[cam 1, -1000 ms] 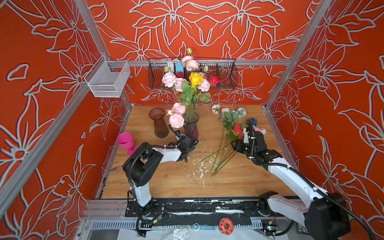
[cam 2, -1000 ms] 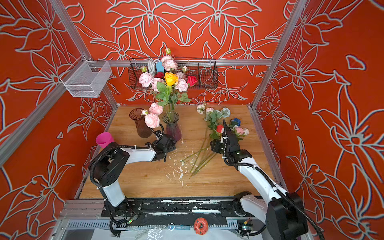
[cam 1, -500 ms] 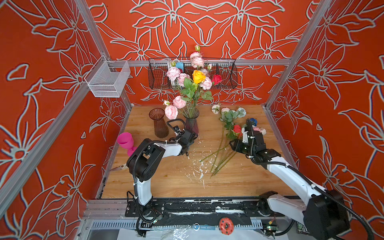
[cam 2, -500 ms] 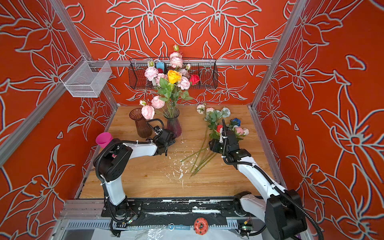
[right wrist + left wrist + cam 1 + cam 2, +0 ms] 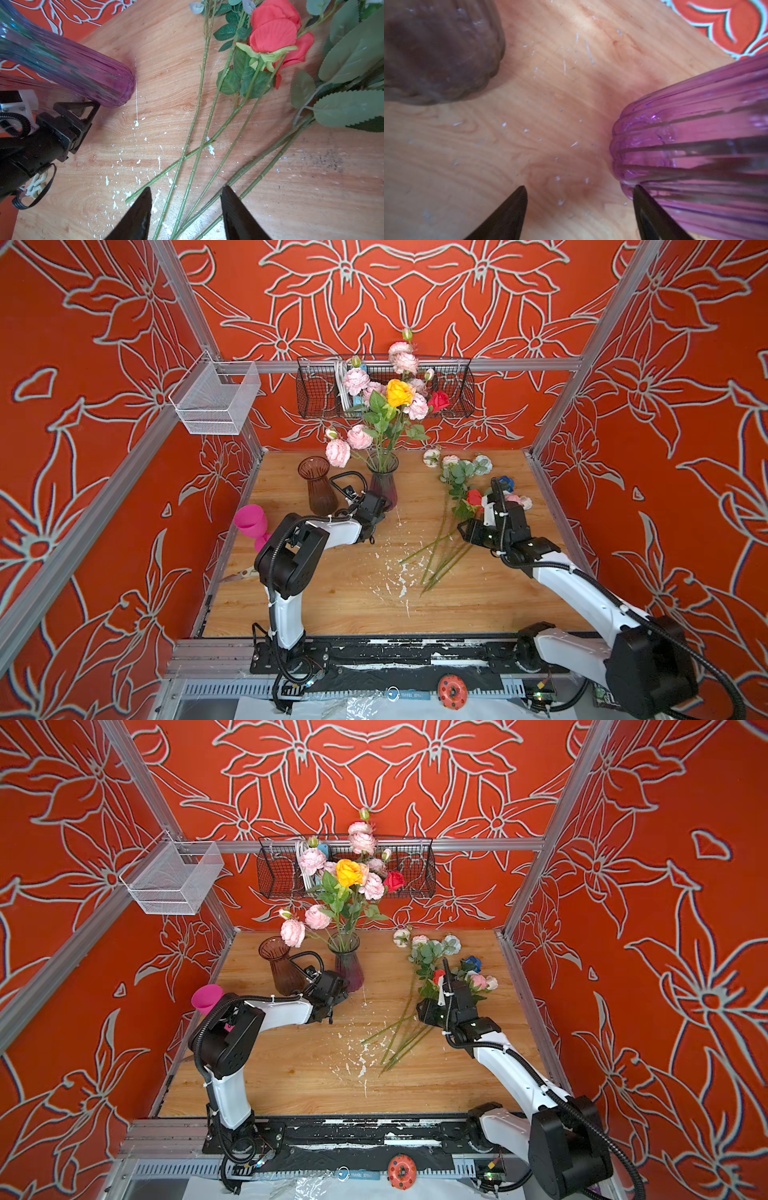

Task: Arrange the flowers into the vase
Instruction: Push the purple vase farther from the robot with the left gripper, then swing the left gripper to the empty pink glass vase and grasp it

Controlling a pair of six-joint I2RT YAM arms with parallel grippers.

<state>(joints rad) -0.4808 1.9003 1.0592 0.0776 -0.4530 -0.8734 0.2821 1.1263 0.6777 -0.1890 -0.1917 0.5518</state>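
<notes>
The purple ribbed vase (image 5: 383, 486) (image 5: 348, 969) stands at the back of the wooden table (image 5: 332, 605) and holds several flowers (image 5: 395, 400) (image 5: 353, 878): pink, yellow and red blooms. My left gripper (image 5: 374, 508) (image 5: 579, 188) is low at the vase's foot (image 5: 685, 149). It is open, with only bare wood between its fingers, and one fingertip (image 5: 641, 199) lies against the vase's base. More flowers (image 5: 461, 489) lie on the table at the right, a red rose (image 5: 274, 31) among them. My right gripper (image 5: 467, 531) (image 5: 187, 188) hangs open over their green stems (image 5: 199, 149).
A brown glass vase (image 5: 319, 489) (image 5: 436, 52) stands empty just left of the purple one. A pink cup (image 5: 249, 522) sits by the left wall. A black wire basket (image 5: 316, 393) and a white mesh basket (image 5: 216, 402) hang on the walls. White flecks (image 5: 395, 576) litter the table's middle.
The bouquet has swung up and to the right, and the vase stands a little farther back. My left gripper has moved back toward the vase's foot. The right arm has hardly moved.
</notes>
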